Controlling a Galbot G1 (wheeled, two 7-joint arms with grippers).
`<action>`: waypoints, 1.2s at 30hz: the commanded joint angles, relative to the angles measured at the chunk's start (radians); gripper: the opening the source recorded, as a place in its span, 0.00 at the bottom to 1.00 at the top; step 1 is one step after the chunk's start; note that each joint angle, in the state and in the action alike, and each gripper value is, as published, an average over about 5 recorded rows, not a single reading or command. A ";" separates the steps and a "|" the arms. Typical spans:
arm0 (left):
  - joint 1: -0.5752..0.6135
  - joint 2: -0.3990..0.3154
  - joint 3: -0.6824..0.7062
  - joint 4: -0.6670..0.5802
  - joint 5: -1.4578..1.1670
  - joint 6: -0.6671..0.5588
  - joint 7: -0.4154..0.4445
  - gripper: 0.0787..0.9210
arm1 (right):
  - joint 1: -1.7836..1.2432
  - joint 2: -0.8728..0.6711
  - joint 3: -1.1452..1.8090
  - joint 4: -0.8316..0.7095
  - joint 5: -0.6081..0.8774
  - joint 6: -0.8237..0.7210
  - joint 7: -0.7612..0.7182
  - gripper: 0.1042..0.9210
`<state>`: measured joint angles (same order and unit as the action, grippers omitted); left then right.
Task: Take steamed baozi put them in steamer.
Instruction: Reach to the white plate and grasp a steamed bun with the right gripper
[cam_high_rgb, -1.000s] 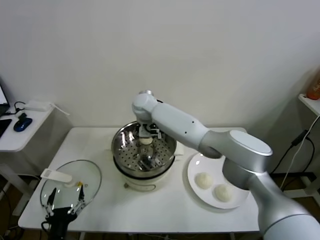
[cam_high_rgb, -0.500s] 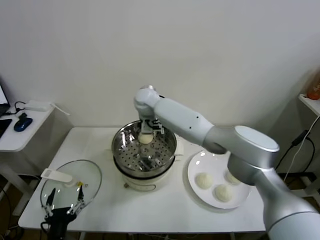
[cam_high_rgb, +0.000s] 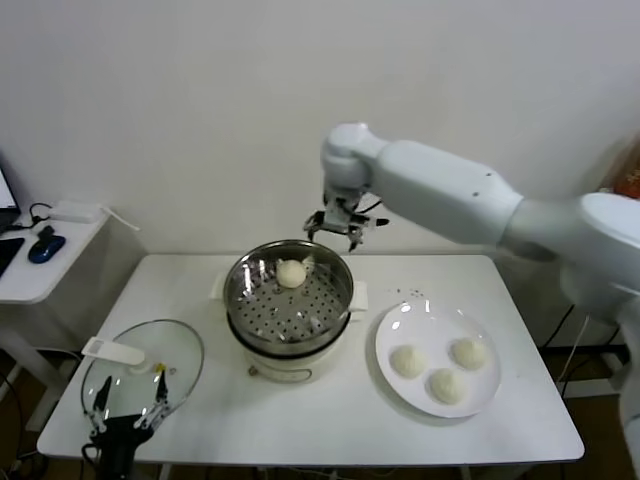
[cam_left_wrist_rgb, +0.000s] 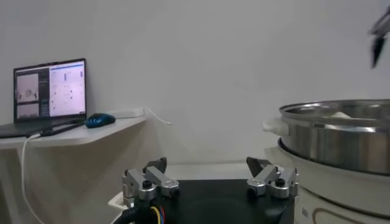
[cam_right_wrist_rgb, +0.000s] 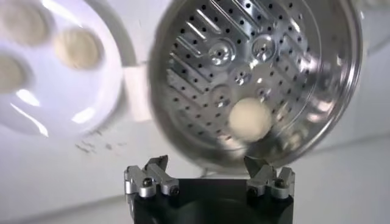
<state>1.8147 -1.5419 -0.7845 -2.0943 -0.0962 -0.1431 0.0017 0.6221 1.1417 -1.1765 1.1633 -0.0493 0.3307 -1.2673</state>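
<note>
The steamer (cam_high_rgb: 250, 310), a shiny perforated steel basket on a white pot base, stands mid-table. One cream-white baozi (cam_high_rgb: 291, 272) lies inside it at the far side; it also shows in the right wrist view (cam_right_wrist_rgb: 249, 119). Three more baozi (cam_high_rgb: 407, 360) (cam_high_rgb: 467, 352) (cam_high_rgb: 446, 385) lie on the white plate (cam_high_rgb: 395, 325) to the right. My right gripper (cam_high_rgb: 343, 230) is open and empty, raised above the steamer's far right rim. My left gripper (cam_high_rgb: 128, 412) is open and parked low at the table's front left, over the glass lid.
A glass lid with a white handle (cam_high_rgb: 112, 350) lies at the front left of the white table (cam_high_rgb: 330, 420). A side shelf with a mouse (cam_high_rgb: 45, 246) stands at the far left. The wall is close behind the steamer.
My right gripper has let go of the baozi in the steamer, lifted out and moved up and to the right. A third baozi on the plate has come into view.
</note>
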 joint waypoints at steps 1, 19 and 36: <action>0.008 -0.001 0.006 -0.012 0.001 0.007 0.004 0.88 | 0.123 -0.242 -0.192 0.067 0.397 -0.244 0.001 0.88; 0.012 -0.005 0.020 -0.015 0.031 -0.001 0.006 0.88 | -0.208 -0.453 -0.156 0.188 0.368 -0.461 0.126 0.88; 0.014 -0.010 0.019 -0.007 0.030 -0.008 0.002 0.88 | -0.370 -0.390 -0.123 0.144 0.364 -0.552 0.305 0.88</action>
<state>1.8277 -1.5511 -0.7653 -2.1026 -0.0684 -0.1523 0.0043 0.3212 0.7502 -1.3051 1.3074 0.3117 -0.1770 -1.0390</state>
